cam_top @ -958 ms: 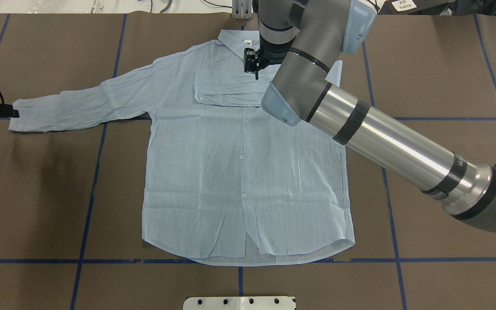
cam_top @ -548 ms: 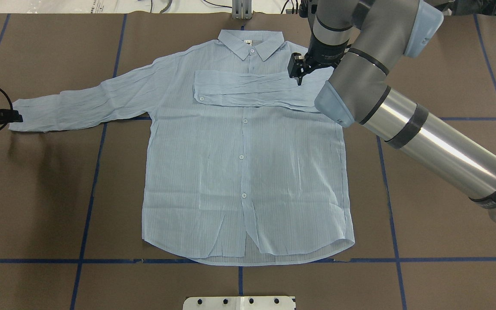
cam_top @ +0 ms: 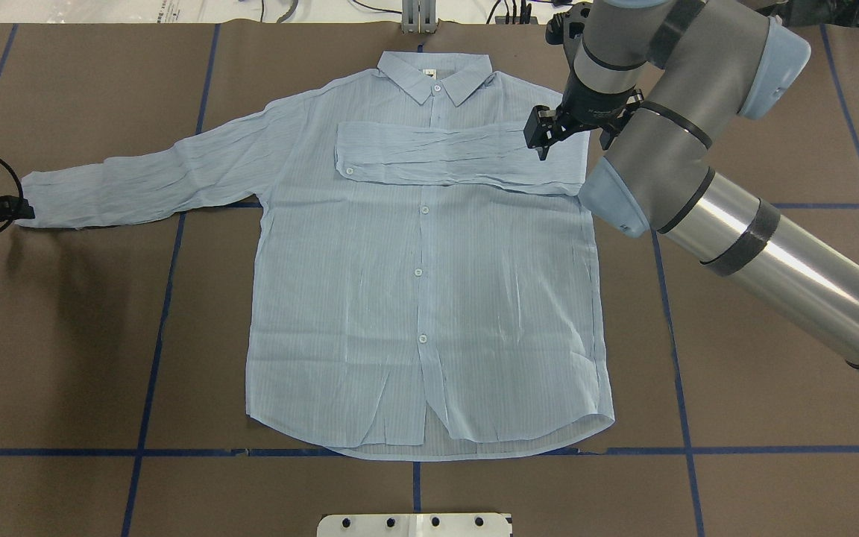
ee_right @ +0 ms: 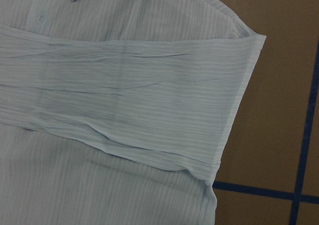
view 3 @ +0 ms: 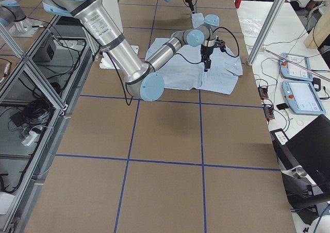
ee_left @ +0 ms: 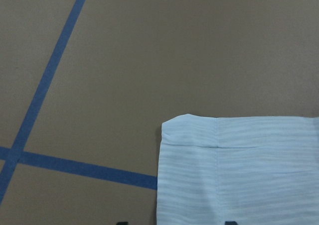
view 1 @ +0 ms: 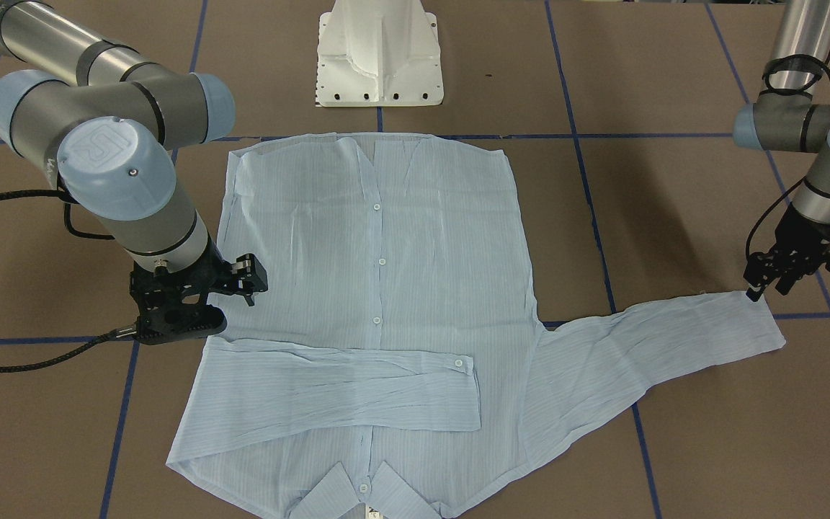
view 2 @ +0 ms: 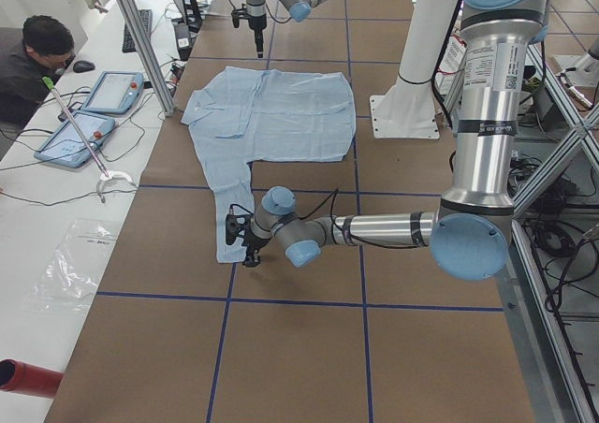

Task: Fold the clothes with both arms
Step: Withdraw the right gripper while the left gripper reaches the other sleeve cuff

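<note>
The thin, pale blue, finely striped long-sleeved shirt (cam_top: pixel 422 298) lay flat and button-side up on the brown tabletop (cam_top: pixel 64 335), which was crossed by blue tape lines (cam_top: pixel 152 335). In the overhead view its collar (cam_top: pixel 437 74) pointed to 12 o'clock and its hem (cam_top: pixel 429 450) to 6 o'clock. The folded sleeve (cam_top: pixel 459 153) lay across the chest just below the collar. It started at the 3 o'clock shoulder, and its buttoned end pointed toward 9 o'clock. The outstretched sleeve (cam_top: pixel 146 183) ran out to 9 o'clock, wrinkled but flat.

The right pincer (cam_top: pixel 541 138) hung over the shirt's 2 o'clock shoulder, above the root of the folded sleeve. Its fingers were spread and gripped nothing, and its wrist view showed only cloth and tabletop.

The left pincer (view 1: pixel 766 288) sat at the 9 o'clock end of the outstretched sleeve, at the cuff (ee_left: pixel 239 175). In its wrist view two fingertips peeked in at the 6 o'clock edge, set apart. One was over bare tabletop and the other over the cuff, so the pincer was spread and pinched nothing.

A white base plate (view 1: pixel 379 50) stood at 6 o'clock beyond the hem, apart from the shirt.
</note>
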Tool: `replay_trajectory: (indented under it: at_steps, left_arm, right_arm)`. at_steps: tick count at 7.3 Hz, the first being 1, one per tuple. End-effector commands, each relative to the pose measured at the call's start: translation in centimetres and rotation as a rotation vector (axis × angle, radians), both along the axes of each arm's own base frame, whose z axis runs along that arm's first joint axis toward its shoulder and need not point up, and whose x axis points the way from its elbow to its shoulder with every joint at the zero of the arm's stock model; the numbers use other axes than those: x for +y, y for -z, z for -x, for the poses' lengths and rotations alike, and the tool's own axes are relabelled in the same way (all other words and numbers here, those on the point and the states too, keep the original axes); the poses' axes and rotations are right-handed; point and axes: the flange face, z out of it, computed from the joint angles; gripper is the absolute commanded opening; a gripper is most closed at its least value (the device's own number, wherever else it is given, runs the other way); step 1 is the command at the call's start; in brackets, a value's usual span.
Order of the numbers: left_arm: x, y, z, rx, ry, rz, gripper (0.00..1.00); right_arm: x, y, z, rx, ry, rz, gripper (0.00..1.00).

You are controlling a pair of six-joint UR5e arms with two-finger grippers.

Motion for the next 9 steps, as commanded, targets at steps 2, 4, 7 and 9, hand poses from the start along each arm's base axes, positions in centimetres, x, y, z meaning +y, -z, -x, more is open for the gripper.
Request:
replay_trajectory:
  at_steps: [2,4,7,9]
  left_arm:
    - [0.3,-0.52,-0.68,-0.005,-0.013,0.009,0.6]
    - [0.3,-0.53,-0.68,-0.005,-0.013,0.009,0.47]
    - [0.19,-0.2,-0.85,-0.002,-0.015,0.004,0.15]
    - [0.16,0.1,-0.89,0.001,-0.017,0.0,0.0]
  right_arm:
    - [0.07,0.01,-0.07,-0.001,0.0,-0.001,1.0]
    - [0.07,-0.11,-0.08,0.001,-0.001,-0.001,1.0]
    - [0.21,-0.17,-0.2,0.0,-0.001,-0.002,1.0]
    - [0.24,-0.11,-0.22,-0.001,-0.001,-0.003,1.0]
